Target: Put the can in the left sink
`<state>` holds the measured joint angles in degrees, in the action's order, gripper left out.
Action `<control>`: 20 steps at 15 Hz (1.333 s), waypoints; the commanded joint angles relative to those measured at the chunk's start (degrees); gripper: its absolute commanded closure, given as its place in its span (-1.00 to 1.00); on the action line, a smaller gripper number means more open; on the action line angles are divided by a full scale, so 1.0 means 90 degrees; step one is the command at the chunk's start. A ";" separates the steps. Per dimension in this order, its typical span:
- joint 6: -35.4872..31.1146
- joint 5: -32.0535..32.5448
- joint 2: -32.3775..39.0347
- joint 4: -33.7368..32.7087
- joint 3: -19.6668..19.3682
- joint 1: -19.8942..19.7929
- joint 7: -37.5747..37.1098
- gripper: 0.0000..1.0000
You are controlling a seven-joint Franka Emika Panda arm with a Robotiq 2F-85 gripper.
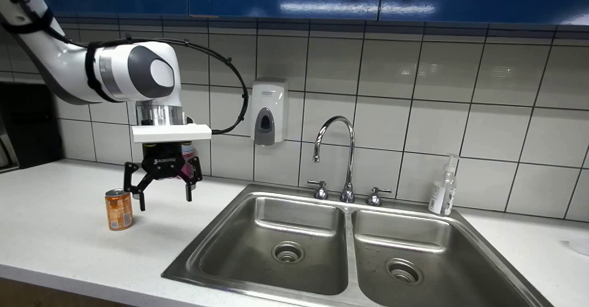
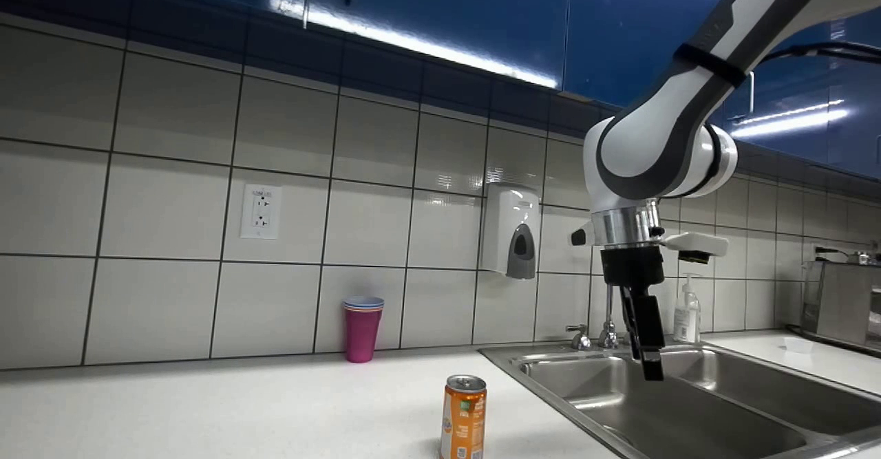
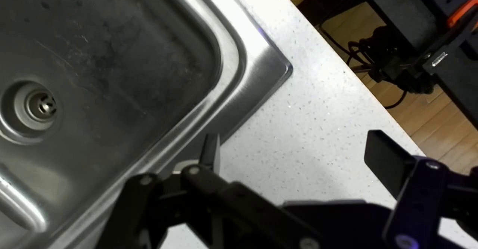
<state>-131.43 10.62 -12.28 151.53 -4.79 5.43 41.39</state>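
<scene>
The can (image 1: 119,210) is orange with a silvery top and stands upright on the counter to the left of the sink; it also shows in an exterior view (image 2: 464,421). It is out of the wrist view. My gripper (image 1: 165,197) is open and empty, pointing down above the counter between the can and the sink, apart from the can. In the wrist view its fingers (image 3: 298,152) are wide apart over bare counter beside the sink's corner. The left sink (image 1: 244,261) is a steel basin with a round drain; it also fills the wrist view's upper left (image 3: 123,55).
The right basin (image 1: 441,286) adjoins the left one. A tall faucet (image 1: 350,159) with two handles stands behind them. A soap bottle (image 1: 443,189) stands at the back right. Stacked pink cups (image 2: 363,334) stand by the wall. A soap dispenser (image 1: 270,111) hangs on the tiles.
</scene>
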 commanded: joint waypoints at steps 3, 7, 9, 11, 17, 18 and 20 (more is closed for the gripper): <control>-0.0358 -0.0453 -0.0458 0.0204 0.0230 0.0368 0.1160 -1.00; -0.0312 -0.0743 -0.0438 0.0041 0.0314 0.0620 0.1668 -1.00; -0.0144 -0.0866 -0.0401 -0.0038 0.0405 0.0742 0.1816 -1.00; -0.0066 -0.0941 -0.0296 -0.0135 0.0553 0.0854 0.1777 -1.00; -0.0128 -0.0988 0.0167 -0.0475 0.0928 0.1058 0.1562 -1.00; -0.0160 -0.0970 0.0278 -0.0549 0.0985 0.1053 0.1491 -1.00; -0.0101 -0.0918 0.0514 -0.0715 0.1118 0.1034 0.1332 -1.00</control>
<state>-134.07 2.45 -11.32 148.67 3.27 15.22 55.05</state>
